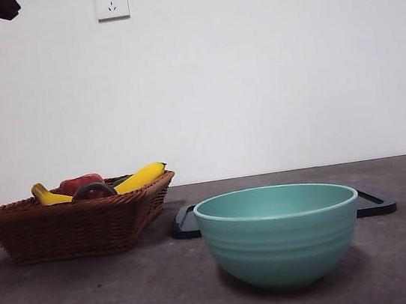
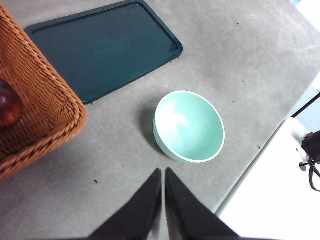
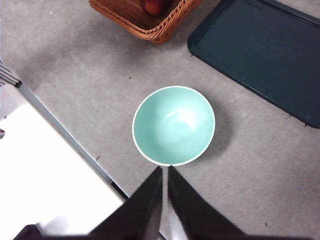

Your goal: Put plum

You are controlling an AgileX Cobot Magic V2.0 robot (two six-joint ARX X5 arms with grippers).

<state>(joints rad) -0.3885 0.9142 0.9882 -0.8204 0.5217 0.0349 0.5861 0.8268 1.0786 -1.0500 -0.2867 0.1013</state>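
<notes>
Plum (image 1: 93, 191) sits in wicker basket (image 1: 70, 227) near table's left edge, among bananas (image 1: 141, 177) and red apple (image 1: 79, 183); rim hides its lower half. Teal bowl (image 1: 280, 236) stands in front of dark tray (image 1: 376, 202), apart from basket. Wrist views show part of tray and bowl's bare inside. Left gripper (image 2: 163, 172) and right gripper (image 3: 164, 170) both clenched, high above table, holding nothing.

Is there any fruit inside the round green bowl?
No, the round mint-green bowl shows only its bare inside in the right wrist view; the fruit sits in the woven brown basket.
</notes>
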